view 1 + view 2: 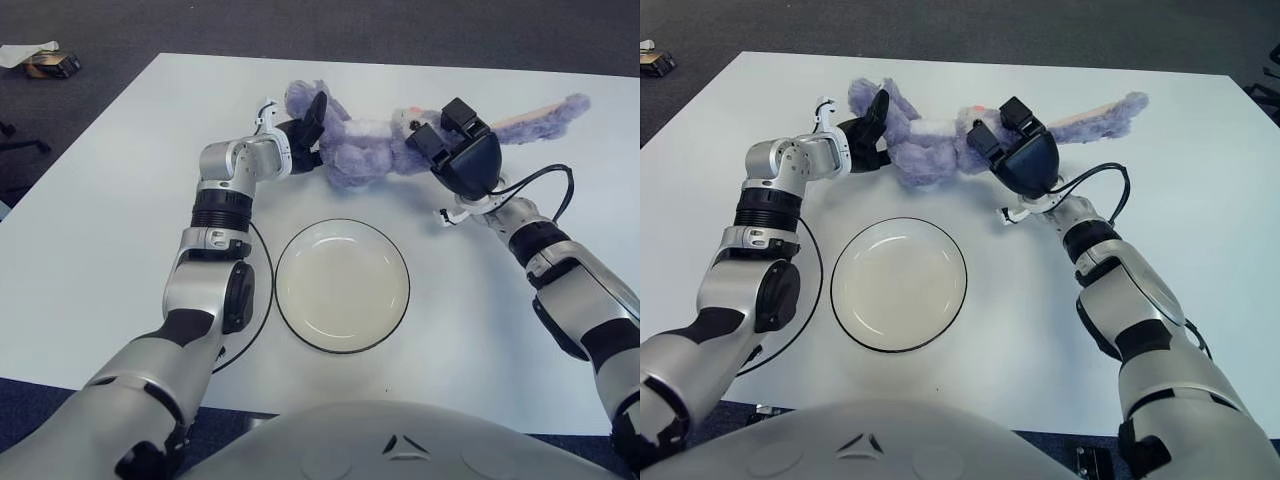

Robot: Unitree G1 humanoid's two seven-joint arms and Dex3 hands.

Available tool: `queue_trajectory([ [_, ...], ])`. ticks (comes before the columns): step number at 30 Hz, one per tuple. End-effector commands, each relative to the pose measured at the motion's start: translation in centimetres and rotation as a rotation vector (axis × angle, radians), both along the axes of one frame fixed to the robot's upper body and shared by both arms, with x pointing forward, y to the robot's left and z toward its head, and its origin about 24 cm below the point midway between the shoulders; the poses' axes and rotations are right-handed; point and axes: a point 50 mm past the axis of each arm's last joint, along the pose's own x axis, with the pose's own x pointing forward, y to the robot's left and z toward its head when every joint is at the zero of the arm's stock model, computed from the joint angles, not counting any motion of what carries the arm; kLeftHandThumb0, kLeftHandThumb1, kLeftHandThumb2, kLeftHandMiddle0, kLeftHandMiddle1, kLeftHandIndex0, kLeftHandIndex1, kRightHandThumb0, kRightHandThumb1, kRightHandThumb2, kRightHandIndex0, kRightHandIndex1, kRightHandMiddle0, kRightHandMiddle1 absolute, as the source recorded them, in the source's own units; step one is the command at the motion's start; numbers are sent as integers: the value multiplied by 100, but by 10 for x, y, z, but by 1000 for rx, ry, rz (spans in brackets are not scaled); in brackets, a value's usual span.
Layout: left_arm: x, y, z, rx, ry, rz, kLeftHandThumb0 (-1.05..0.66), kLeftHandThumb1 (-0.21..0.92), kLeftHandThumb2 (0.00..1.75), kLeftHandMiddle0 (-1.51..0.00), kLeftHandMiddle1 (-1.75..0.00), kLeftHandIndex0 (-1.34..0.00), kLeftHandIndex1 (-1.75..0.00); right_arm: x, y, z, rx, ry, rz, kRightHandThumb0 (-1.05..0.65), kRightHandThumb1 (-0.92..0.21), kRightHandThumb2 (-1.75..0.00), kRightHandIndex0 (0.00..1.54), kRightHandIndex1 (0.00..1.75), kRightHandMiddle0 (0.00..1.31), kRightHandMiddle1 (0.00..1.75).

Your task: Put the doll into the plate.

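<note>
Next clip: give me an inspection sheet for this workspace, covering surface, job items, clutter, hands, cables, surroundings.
Surface: white table, matte, no spills seen.
Job's things: purple plush doll lying on its side beyond the plate; plate holds nothing.
Clutter: nothing seen on the table.
Hands: left hand closing on the doll's left end; right hand closed on its middle.
Cables: black cable looping off the right wrist; another black cable curving along the left forearm, beside the plate.
Surroundings: dark carpet floor; small object lying on it, far left.
</note>
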Motion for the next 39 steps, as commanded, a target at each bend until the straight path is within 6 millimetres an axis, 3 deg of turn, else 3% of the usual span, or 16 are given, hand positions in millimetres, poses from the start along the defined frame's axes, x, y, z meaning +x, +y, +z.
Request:
queue_trajectory([
  [1,6,4,0,37,-19,64,-82,80,49,0,-78,0,-87,-4,-2,-3,-4,6,26,0,-13,-150,79,164,52,175],
  [2,6,4,-1,41,-21,70,-81,77,55,0,-96,0,-112,-4,-2,-3,-5,6,28,0,-14,-150,79,164,52,175],
  [4,8,6,-3,57,-29,86,-77,70,66,-2,-124,-2,-145,-5,-2,-5,-14,8,31,0,-14,-149,79,164,51,175],
  [7,11,8,-5,86,-55,101,-70,62,78,-7,-153,-13,-165,-8,-3,-8,-43,1,32,0,-15,-149,78,164,51,175],
  [11,12,8,-6,105,-79,100,-50,51,103,-15,-169,-39,-172,-10,-3,-9,-90,-26,30,0,-15,-148,77,164,51,175],
  [12,13,8,-8,106,-86,94,-48,49,107,-18,-171,-43,-173,-10,-4,-10,-115,-35,30,0,-15,-148,77,164,51,175],
  [15,14,9,-10,110,-98,83,-16,36,124,-40,-168,-52,-174,-10,-6,-10,-154,-45,31,0,-15,-148,77,164,51,175],
  [17,15,9,-11,120,-106,77,-9,27,134,-53,-171,-55,-169,-10,-6,-11,-176,-49,31,0,-16,-148,76,165,51,175],
  [21,16,8,-14,164,-121,84,-2,13,151,-71,-173,-60,-168,-11,-8,-12,-219,-65,26,0,-16,-148,75,166,51,175],
  [27,19,9,-16,240,-145,157,-1,5,159,-85,-163,-59,-174,-13,-8,-11,-252,-106,20,0,-16,-148,73,167,52,175],
  [32,21,9,-17,269,-140,220,0,2,163,-88,-168,-60,-171,-13,-9,-12,-261,-108,23,0,-17,-147,71,167,53,175],
  [36,21,8,-17,279,-149,251,0,22,143,-61,-173,-53,-174,-14,-9,-13,-262,-103,24,0,-17,-147,70,168,53,175],
  [39,21,7,-17,292,-171,269,0,25,140,-56,-174,-53,-174,-14,-10,-13,-261,-100,23,0,-18,-147,70,169,53,175],
])
